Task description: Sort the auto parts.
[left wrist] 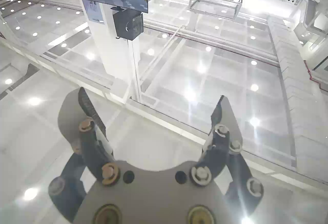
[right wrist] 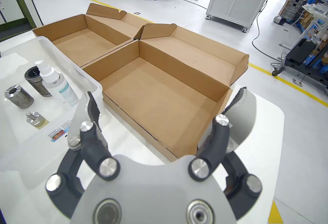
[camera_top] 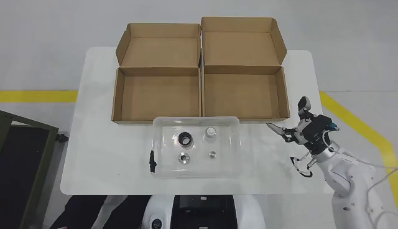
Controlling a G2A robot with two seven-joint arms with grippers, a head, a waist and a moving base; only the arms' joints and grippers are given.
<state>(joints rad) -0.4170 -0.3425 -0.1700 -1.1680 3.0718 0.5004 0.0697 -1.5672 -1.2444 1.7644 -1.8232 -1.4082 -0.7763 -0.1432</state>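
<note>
Four parts sit in a clear tub on the white tabletop - a white bottle, a black sleeve a little apart from it, a grey steel cylinder and a small steel stub, all upright and apart from the right fingers, which lie over the tabletop's edge to the robot's right of the tub. Those fingers are spread wide and hold nothing. Straight ahead of them lies one open cardboard box, its near wall just beyond their tips. A second open cardboard box stands beside it, farther from them, and behind the tub. The left fingers are also spread wide and hold nothing - they point up at a ceiling of white panels and lamps.
</note>
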